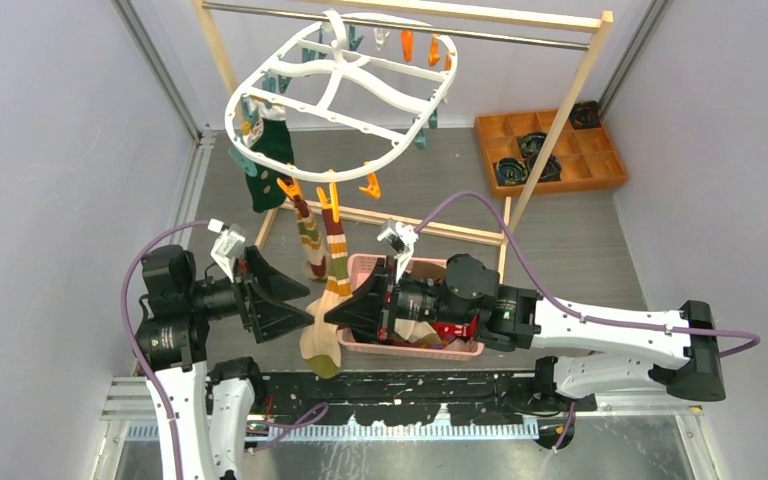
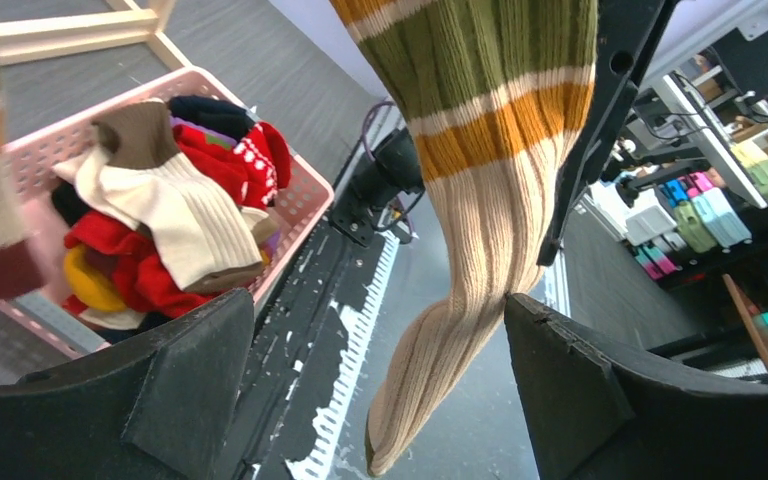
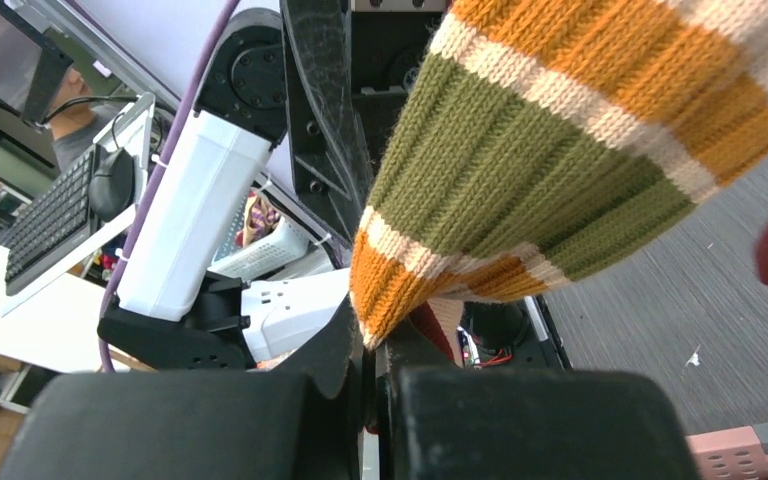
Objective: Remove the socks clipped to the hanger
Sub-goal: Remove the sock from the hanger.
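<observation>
A striped sock hangs from an orange clip under the white hanger. Below the hanger, the right gripper pinches the sock tight. The left gripper gapes wide and empty around its foot. A steady pull straight down from the hanger should free it.
</observation>
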Robot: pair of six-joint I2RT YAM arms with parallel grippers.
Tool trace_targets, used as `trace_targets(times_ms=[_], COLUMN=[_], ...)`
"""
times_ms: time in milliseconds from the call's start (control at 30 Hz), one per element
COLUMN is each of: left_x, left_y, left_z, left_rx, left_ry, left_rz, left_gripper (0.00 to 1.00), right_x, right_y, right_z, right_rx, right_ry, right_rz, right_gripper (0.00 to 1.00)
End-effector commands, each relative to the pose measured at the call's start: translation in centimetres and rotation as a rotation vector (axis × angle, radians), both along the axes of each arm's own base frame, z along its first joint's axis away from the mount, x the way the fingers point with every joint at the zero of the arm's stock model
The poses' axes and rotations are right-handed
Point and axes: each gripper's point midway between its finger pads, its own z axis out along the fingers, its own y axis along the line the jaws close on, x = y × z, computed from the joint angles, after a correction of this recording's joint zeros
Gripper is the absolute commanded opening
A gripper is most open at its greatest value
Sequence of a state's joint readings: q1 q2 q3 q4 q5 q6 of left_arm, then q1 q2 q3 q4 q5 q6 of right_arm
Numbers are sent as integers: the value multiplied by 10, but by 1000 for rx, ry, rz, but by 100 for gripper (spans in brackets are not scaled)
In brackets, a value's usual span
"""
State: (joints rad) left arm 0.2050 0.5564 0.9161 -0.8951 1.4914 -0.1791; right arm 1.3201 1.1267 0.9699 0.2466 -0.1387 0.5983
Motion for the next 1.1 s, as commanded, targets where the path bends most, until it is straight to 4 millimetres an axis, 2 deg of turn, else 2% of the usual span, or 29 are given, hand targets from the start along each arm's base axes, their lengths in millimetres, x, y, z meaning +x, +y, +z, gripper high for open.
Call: trace_targets(times_ms=[0,200,300,400,433,500,533,567,600,667,733,933,967,1067], left_x=[-18,-27,-29,-30,-28,-19,-14,-12,-10,-6,-3,-7,-7,-3], left_y=[-4,-5,-5,-5,-5,-4,-3,-3,-3,-2,-2,-1,-1,0], left_z=[2,10,17,22,23,22,20,19,19,18,16,6,5,2], left_rx=[-48,-73,-89,-119,-128,-123,-108,-93,-81,-59,-41,22,40,71], left_ry=[8,-6,1,-11,0,-2,-7,-25,-39,-60,-62,-126,-151,-189], left_rz=[-87,-137,-159,-176,-177,-161,-143,-130,-122,-107,-94,-57,-46,-9], left_gripper=[95,92,99,98,90,49,30,19,14,9,3,0,0,0], right_x=[-2,5,11,17,20,24,27,29,32,41,62,113,117,116], right_y=[2,12,14,16,16,16,16,15,14,9,-3,-40,-46,-51], right_z=[20,13,11,9,9,8,8,8,7,5,0,-9,-13,2], right_rx=[80,66,70,72,72,68,65,63,57,33,-5,-142,-179,-226], right_ry=[4,28,43,55,58,67,74,79,85,92,99,72,47,-50], right_rz=[26,16,3,-13,-21,-40,-51,-62,-80,-141,-273,-651,-705,-803], right_gripper=[1,1,1,1,1,2,6,12,21,41,53,64,65,69])
